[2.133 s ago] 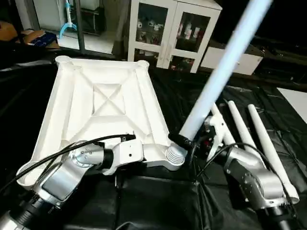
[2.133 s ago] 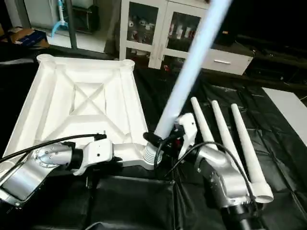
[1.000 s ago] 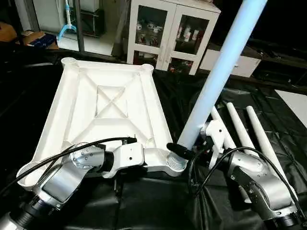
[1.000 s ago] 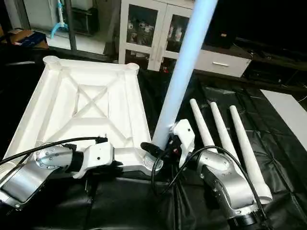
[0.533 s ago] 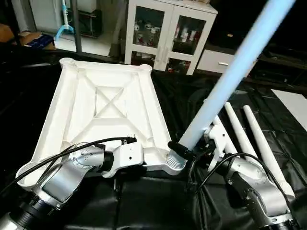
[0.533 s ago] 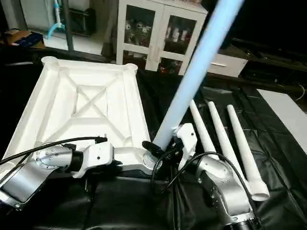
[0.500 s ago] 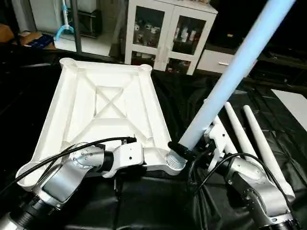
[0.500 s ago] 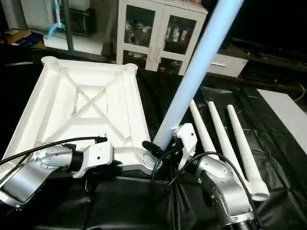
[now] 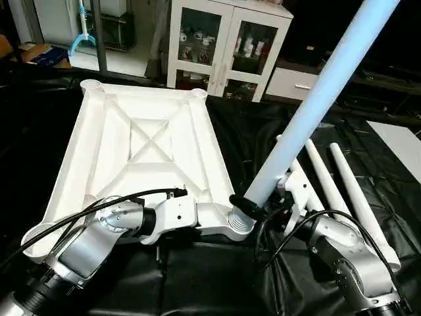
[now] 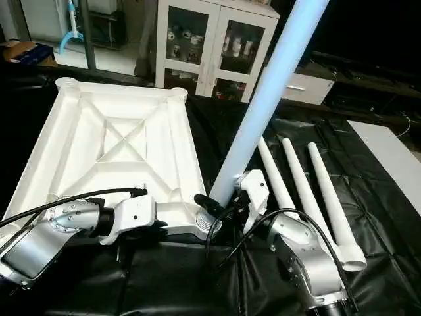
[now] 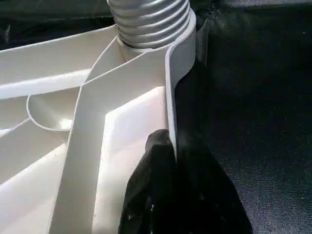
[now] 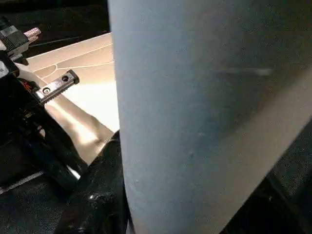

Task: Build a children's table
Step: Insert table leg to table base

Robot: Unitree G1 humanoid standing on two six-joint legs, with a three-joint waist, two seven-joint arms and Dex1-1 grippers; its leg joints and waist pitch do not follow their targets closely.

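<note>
No text, label, brand, number or sign can be read anywhere in these pictures.
</note>
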